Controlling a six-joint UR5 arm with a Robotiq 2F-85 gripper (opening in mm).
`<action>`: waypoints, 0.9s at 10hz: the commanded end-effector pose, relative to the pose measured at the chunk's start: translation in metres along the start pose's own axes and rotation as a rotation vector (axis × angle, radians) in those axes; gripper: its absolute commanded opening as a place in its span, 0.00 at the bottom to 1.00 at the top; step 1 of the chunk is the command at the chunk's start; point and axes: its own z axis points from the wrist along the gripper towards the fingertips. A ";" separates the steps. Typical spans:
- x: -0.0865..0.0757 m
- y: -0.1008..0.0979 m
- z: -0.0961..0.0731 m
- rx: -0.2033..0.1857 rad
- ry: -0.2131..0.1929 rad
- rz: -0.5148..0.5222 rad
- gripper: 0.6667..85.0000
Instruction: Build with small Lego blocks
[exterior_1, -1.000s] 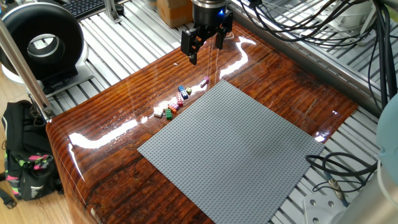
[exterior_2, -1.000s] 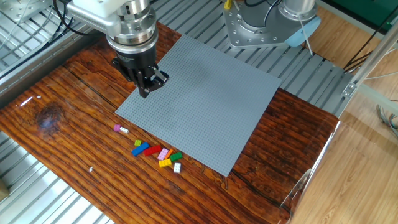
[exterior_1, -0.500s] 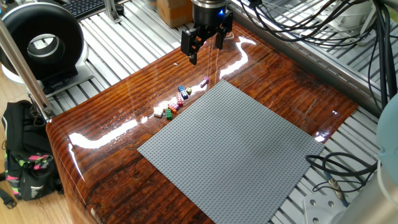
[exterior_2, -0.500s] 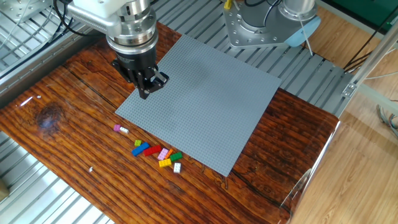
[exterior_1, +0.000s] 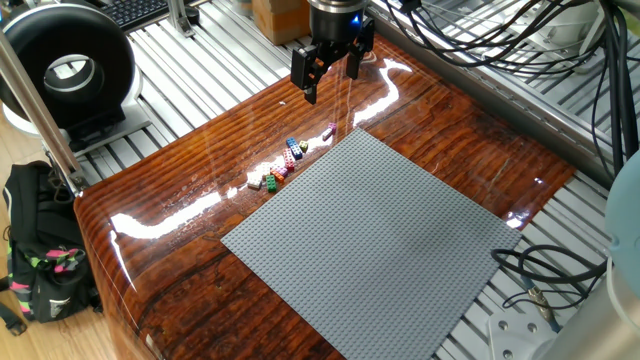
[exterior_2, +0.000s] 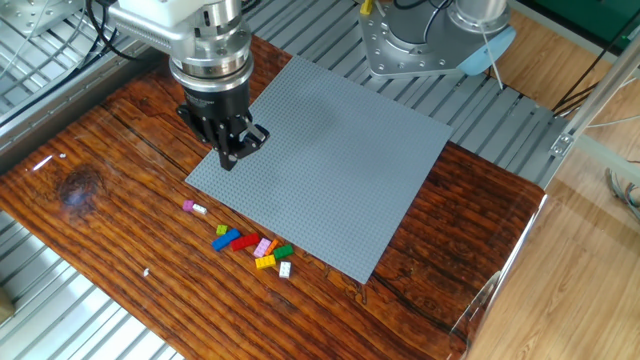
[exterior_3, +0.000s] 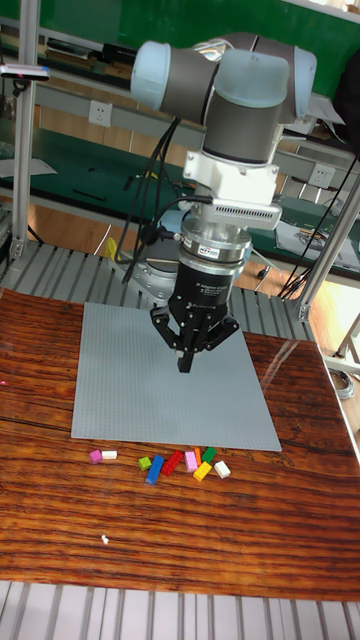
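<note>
The small Lego blocks (exterior_1: 281, 166) lie loose on the wooden table in a short row beside the grey baseplate (exterior_1: 390, 250). The row (exterior_2: 255, 248) has blue, red, pink, yellow, green and white pieces (exterior_3: 186, 464). A pink and white pair (exterior_2: 194, 208) lies a little apart from the row (exterior_3: 102, 456). My gripper (exterior_3: 185, 366) hangs well above the table, over the baseplate's (exterior_2: 340, 150) edge near the blocks. Its fingers appear to meet in one dark tip (exterior_2: 229, 161) with nothing between them. The same tip points down in one fixed view (exterior_1: 311, 97).
A black ring-shaped device (exterior_1: 65, 70) and a metal post (exterior_1: 40, 110) stand beyond the table's left corner, with a backpack (exterior_1: 45, 265) on the floor. Cables (exterior_1: 545, 280) trail at the right. The arm's base (exterior_2: 430, 45) sits behind the baseplate. A white speck (exterior_2: 147, 271) lies near the table edge.
In one fixed view my gripper has shifted slightly down and turned a little. The blocks have not moved.
</note>
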 end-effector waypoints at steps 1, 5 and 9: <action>-0.007 0.003 0.007 -0.004 -0.027 -0.011 0.02; 0.012 0.008 0.021 0.002 0.042 -0.065 0.02; 0.001 0.017 0.025 -0.023 -0.004 -0.079 0.02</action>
